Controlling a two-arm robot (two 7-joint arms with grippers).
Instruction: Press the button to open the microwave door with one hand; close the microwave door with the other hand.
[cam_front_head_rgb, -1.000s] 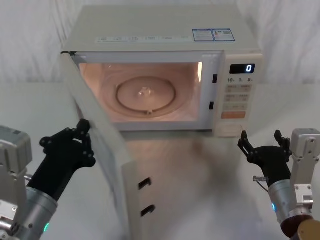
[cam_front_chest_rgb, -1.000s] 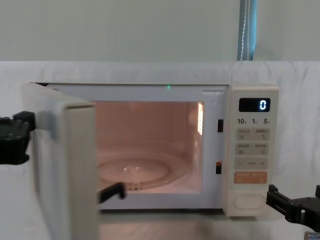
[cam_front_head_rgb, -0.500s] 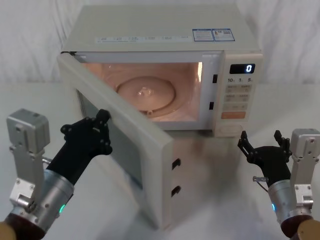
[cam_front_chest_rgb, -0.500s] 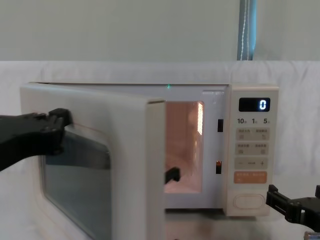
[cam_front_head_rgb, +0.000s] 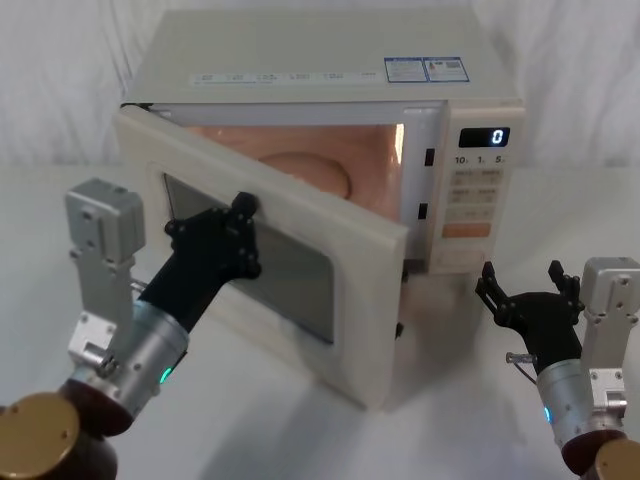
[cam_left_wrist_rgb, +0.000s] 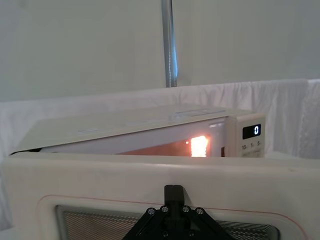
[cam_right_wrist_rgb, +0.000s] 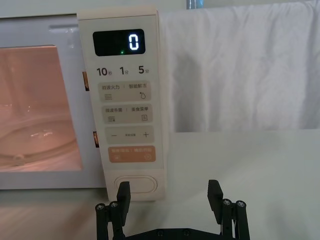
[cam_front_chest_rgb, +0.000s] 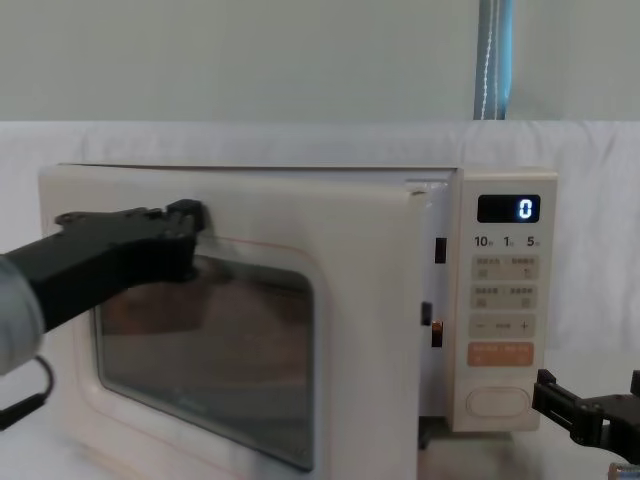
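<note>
Head view: the left gripper (cam_front_head_rgb: 243, 215) presses its tip on the half-shut microwave door (cam_front_head_rgb: 300, 290); whether its jaws are open cannot be told. The right gripper (cam_front_head_rgb: 525, 285) waits in the air, jaws spread.
Left wrist view: the fingertip (cam_left_wrist_rgb: 173, 192) meets the door's upper window edge.
Right wrist view: the button (cam_right_wrist_rgb: 135, 184) sits just ahead, untouched.
Chest view: the latch side stands ajar; a steady push toward that edge should seat it.

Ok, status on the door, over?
Left gripper pressed against cream mesh-window microwave door, door partly ajar. Right gripper open, apart from the cream pill-shaped button. Nothing blocking the door.
</note>
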